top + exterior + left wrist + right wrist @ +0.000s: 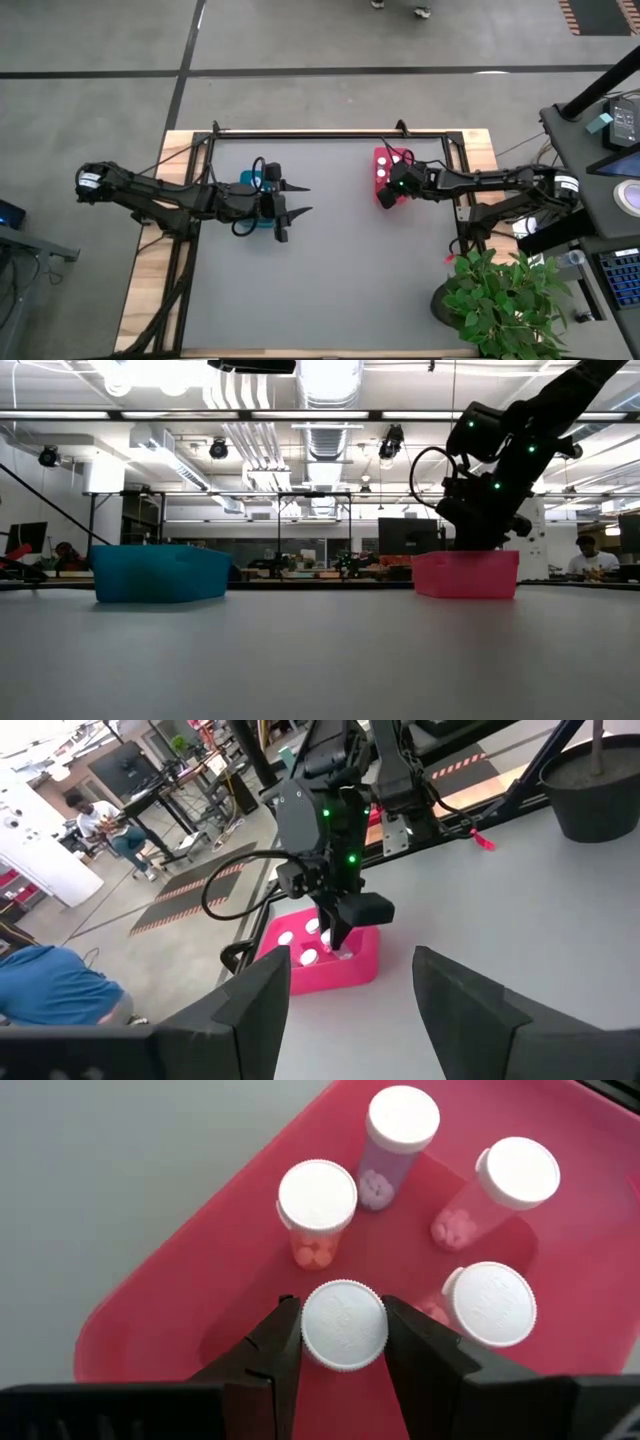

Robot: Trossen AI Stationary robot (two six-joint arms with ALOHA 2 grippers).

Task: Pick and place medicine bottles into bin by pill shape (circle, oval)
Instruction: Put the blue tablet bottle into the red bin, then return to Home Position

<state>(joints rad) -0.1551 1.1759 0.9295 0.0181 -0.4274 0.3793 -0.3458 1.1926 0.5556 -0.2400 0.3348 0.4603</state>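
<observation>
Five small bottles stand upright in the pink bin point(200, 1295), each with a white ribbed round cap. One has an orange body with round pills showing point(316, 1205), one a pale bluish body point(398, 1130), and two more point(515, 1175) point(490, 1302) sit along the bin's far wall, their bodies tinted by the pink plastic.

The fifth bottle point(344, 1324) is clamped at the cap between the right gripper's point(342, 1342) two dark fingers point(275, 1350), which touch it on both sides; the gripper is lowered into the bin, at the right far part of the grey worktop point(330, 290).

The left gripper point(295, 198) hovers over the worktop just beside the blue bin point(250, 183), left of centre. Its fingers stand apart with nothing between them.

From table height the blue bin point(160, 572) sits at the left and the pink bin point(466, 574) at the right, well apart, with bare worktop between them. A potted plant point(505, 300) stands at the near right corner. Other bottles crowd close around the held one inside the bin.
</observation>
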